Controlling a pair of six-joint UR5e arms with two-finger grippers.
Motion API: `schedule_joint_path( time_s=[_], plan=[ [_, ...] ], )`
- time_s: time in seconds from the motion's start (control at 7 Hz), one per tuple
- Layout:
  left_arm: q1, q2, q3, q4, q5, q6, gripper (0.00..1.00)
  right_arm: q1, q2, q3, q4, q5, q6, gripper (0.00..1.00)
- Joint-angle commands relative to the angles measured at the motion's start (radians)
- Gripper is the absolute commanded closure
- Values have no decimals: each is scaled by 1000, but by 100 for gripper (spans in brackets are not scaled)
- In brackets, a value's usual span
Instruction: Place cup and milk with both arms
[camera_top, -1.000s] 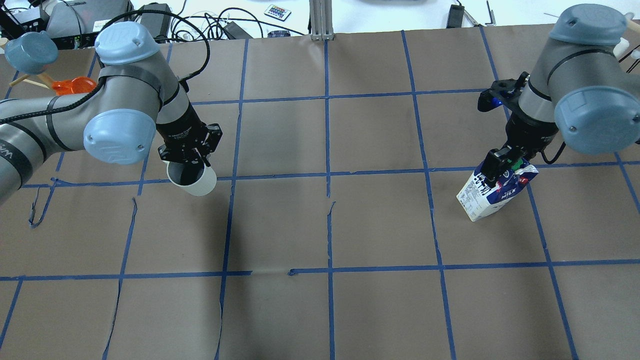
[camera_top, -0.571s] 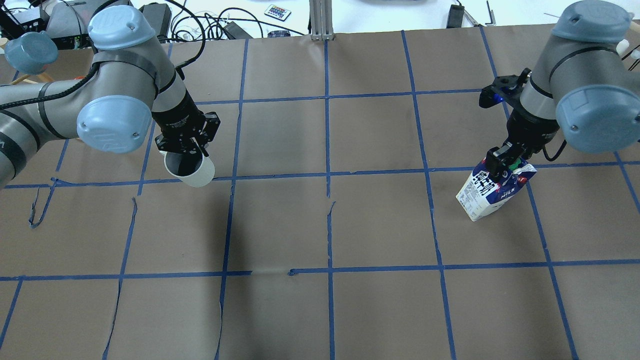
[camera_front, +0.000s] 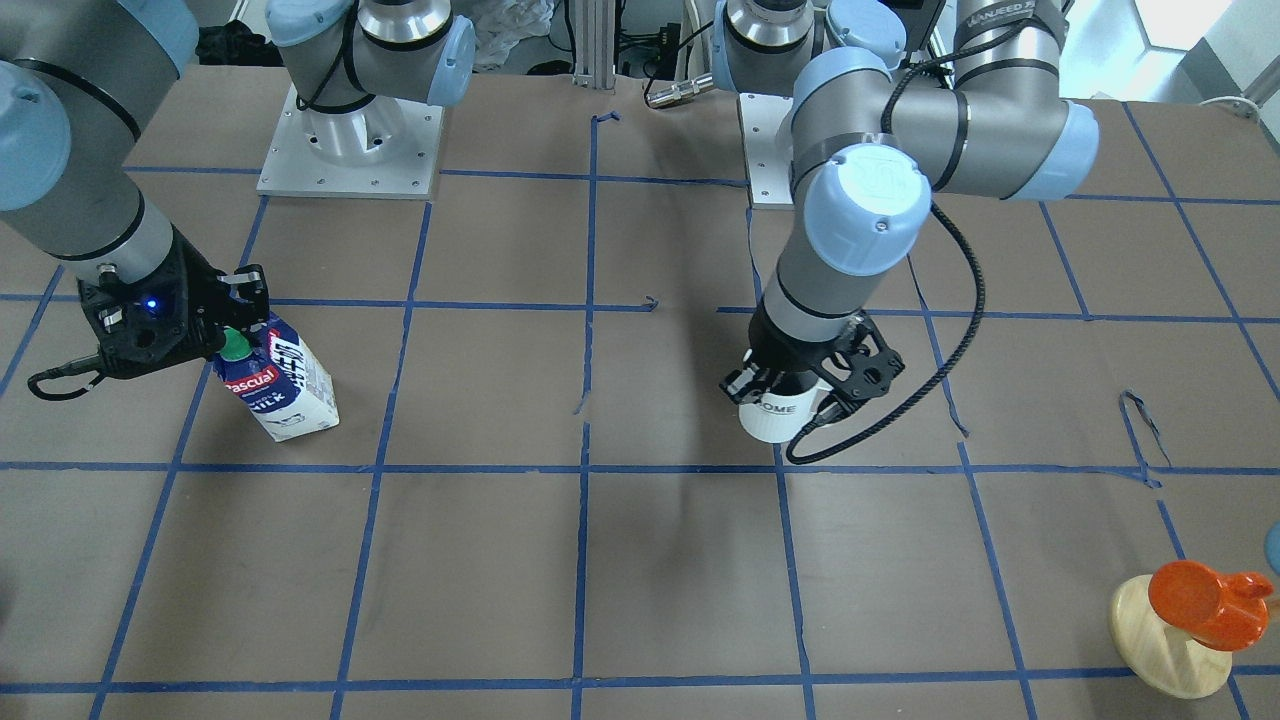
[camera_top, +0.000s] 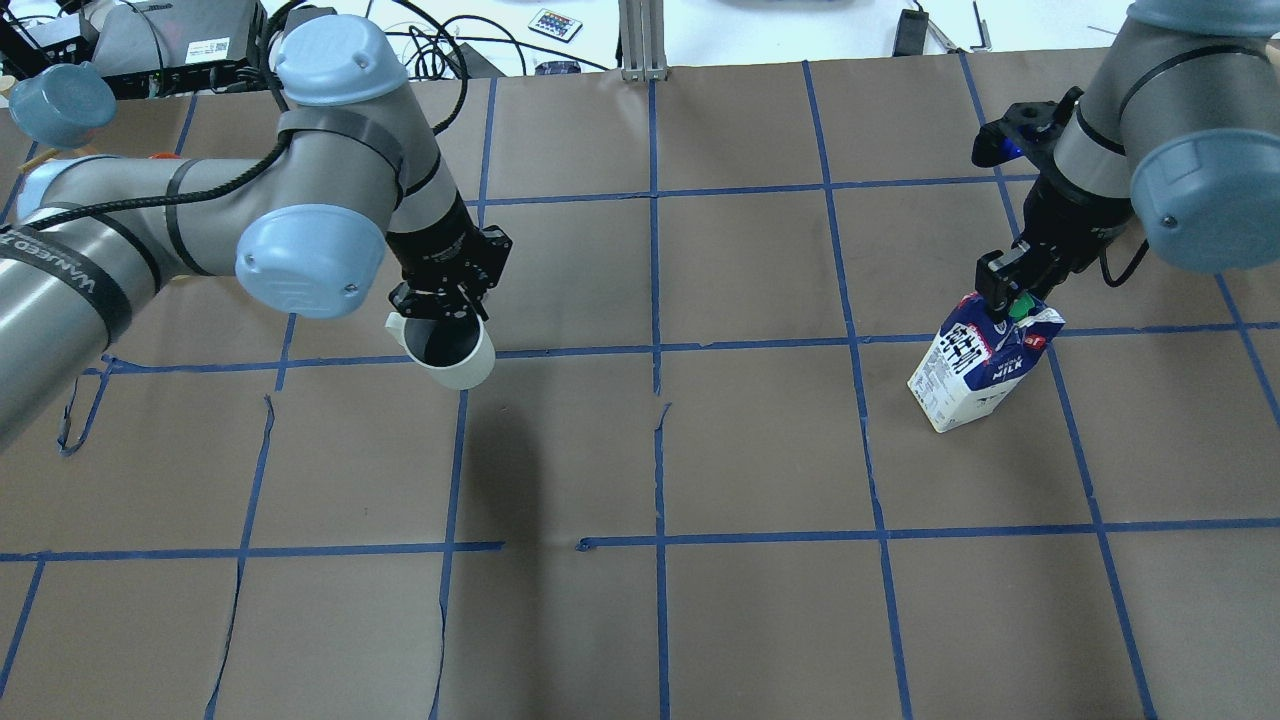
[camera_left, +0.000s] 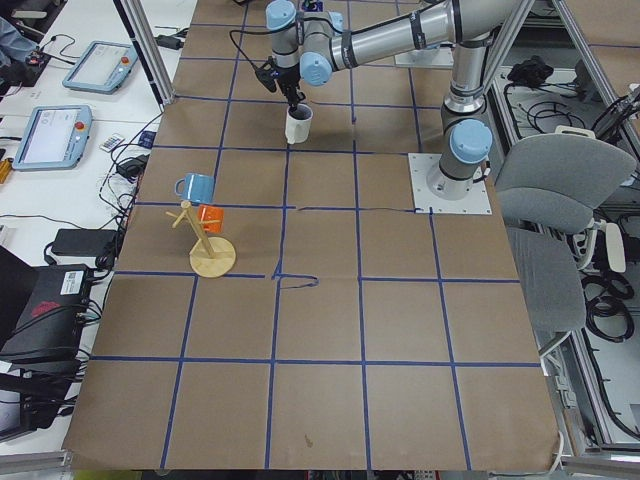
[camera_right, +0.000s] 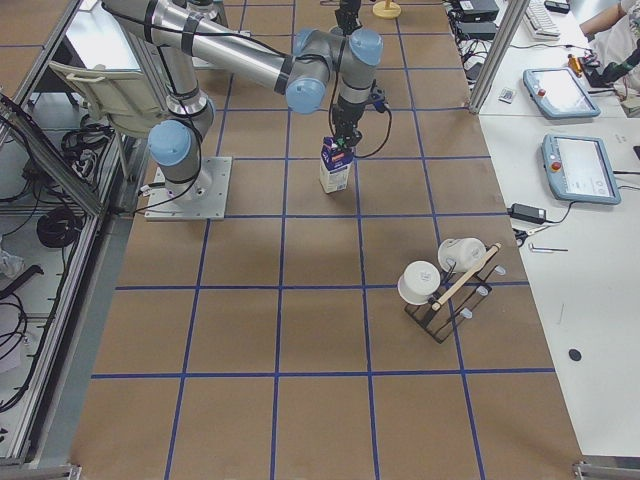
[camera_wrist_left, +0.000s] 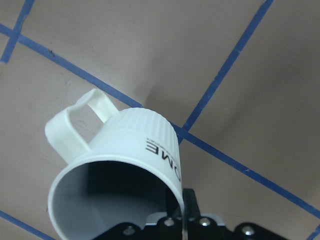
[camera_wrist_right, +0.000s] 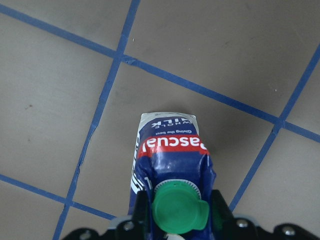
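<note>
Overhead exterior is showing the black two-finger left tool (camera_top: 437, 318) pinching the rim of the white ceramic cup (camera_top: 458, 358) with a dark grey inside. One finger is sitting inside the wall and one outside. The cup is hanging mouth-up and slightly tilted, left of the centre line, over a tape crossing. Its shadow is falling apart from it on the brown paper-covered desk (camera_top: 760, 450) with its blue tape grid, so it is probably being carried clear of the surface. Gripping at the rim is leaving the base free for setting down, and the handle is pointing away from the fingers. On the ribbed side, the letters "OME" are showing; the first letter is turned out of sight.

Further right, the black right tool (camera_top: 1005, 292) is clamping the gable ridge of the small dark-blue and white milk carton (camera_top: 975, 380), with a finger on either side of its green round cap. The carton is leaning, inside a far-right square. Whether its lower edge is touching the desk I cannot tell. A red band is reading "Pascual", and "MILK" is printed below it.
</note>
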Motion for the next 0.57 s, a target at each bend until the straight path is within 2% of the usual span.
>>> schedule_joint_path(
  time_s=[0.0,0.14,0.29,0.43],
  plan=[
    [-120,-33,9,33,-59,-243,100,1,0,-17,49,9,25,88],
    [-160,-64,30,33,-59,-317,100,1,-2,-23,83,9,27,100],
    [-179,-93,59,39,-60,-372,100,1,-2,-35,84,10,44,100],
    [-179,-139,97,73,-106,-408,100,2,-2,-58,91,20,117,100]
  ],
)
